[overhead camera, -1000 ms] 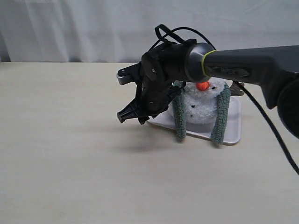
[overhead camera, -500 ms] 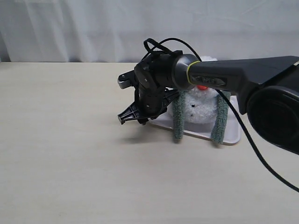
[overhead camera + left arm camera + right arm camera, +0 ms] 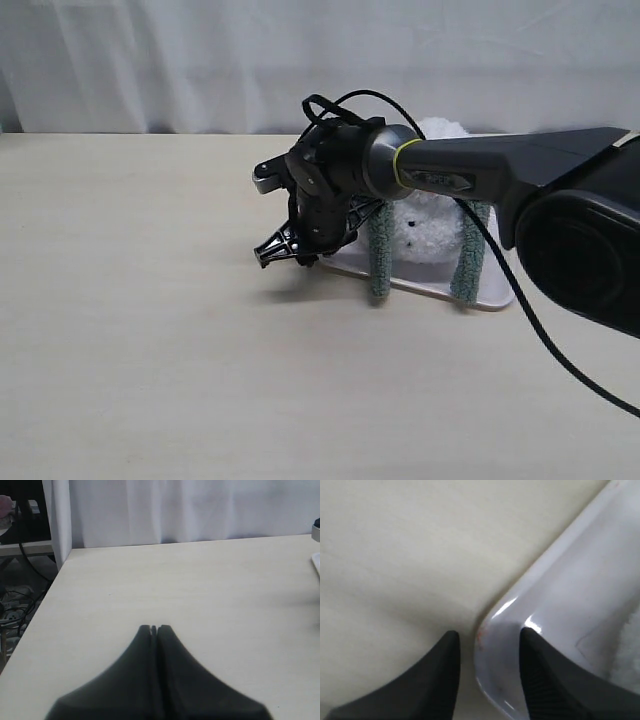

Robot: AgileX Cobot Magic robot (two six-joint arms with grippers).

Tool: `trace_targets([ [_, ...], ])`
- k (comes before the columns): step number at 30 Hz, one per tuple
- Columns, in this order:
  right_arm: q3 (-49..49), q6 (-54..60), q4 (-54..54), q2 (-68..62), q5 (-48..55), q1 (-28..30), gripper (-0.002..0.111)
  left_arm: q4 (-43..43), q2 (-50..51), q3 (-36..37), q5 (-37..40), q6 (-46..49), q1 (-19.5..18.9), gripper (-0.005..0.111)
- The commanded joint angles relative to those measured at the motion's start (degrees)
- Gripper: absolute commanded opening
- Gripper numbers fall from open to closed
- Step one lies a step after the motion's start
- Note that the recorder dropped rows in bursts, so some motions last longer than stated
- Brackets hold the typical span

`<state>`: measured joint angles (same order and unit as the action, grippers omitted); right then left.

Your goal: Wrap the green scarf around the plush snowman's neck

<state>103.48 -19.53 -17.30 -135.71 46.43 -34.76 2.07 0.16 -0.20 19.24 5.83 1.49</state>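
The plush snowman (image 3: 425, 228) sits on a white tray (image 3: 495, 288); my right arm hides its face and neck. The green scarf hangs in two strands, one (image 3: 380, 258) down the left of the body and one (image 3: 468, 262) down the right, both reaching past the tray's front rim. My right gripper (image 3: 281, 252) is low at the tray's left corner. In the right wrist view it (image 3: 487, 636) is open, one finger outside the tray rim (image 3: 492, 617) and one inside, holding nothing. My left gripper (image 3: 154, 628) is shut and empty over bare table.
A white curtain (image 3: 200, 60) backs the pale wooden table (image 3: 150, 350). The table's far left edge (image 3: 55, 580) drops off toward cables and clutter. A black cable (image 3: 560, 360) trails from the right arm over the table.
My right gripper has sunk lower and settled at the tray's left corner. The arm now covers the snowman's orange nose, which showed a second ago. The scarf and the snowman have not moved.
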Motion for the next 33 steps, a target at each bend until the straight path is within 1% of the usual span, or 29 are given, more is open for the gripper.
trace_targets([
  [1, -0.22, 10.32, 6.96, -1.15, 0.37, -0.04, 0.038, 0.09, -0.16, 0.2, -0.73, -0.06, -0.1, 0.0],
  [4, -0.22, 23.54, 17.3, -1.15, 1.94, -0.04, 0.038, 0.09, -0.16, 0.2, -0.73, -0.06, -0.1, 0.0],
  [6, -0.22, 28.25, 21.94, -1.15, 3.37, -0.04, 0.038, 0.09, -0.16, 0.2, -0.73, -0.06, -0.1, 0.0],
  [7, -0.22, 28.82, 23.09, -1.15, 3.81, -0.04, 0.038, 0.09, -0.16, 0.2, -0.73, -0.06, -0.1, 0.0],
  [12, -0.22, 29.33, 22.87, -0.38, 7.08, -0.04, 0.038, 0.09, -0.16, 0.2, -0.73, -0.06, -0.1, 0.0],
  [14, -0.22, 31.75, 22.22, 0.25, 10.32, -0.93, 0.038, 0.09, -0.16, 0.2, -0.73, -0.06, -0.1, 0.0],
  [19, -0.22, 29.78, 22.22, 2.51, 6.64, -1.3, 0.038, 0.09, -0.16, 0.2, -0.73, -0.06, -0.1, 0.0],
  [24, -0.22, 29.54, 22.35, 8.62, 10.23, -1.43, 0.038, 0.09, -0.16, 0.2, -0.73, -0.06, -0.1, 0.0],
  [28, -0.45, 28.97, 22.35, 14.61, 10.6, -1.43, 0.038, 0.09, -0.16, 0.2, -0.73, -0.06, -0.1, 0.0],
  [30, -2.24, 28.24, 21.59, 18.51, 9.0, -1.43, 0.036, 0.09, -0.16, 0.2, -0.73, -0.06, -0.1, 0.0],
  [33, -7.12, 24.49, 16.63, 23.76, 3.87, -1.43, 0.028, 0.09, -0.16, 0.2, -0.73, -0.06, -0.1, 0.0],
])
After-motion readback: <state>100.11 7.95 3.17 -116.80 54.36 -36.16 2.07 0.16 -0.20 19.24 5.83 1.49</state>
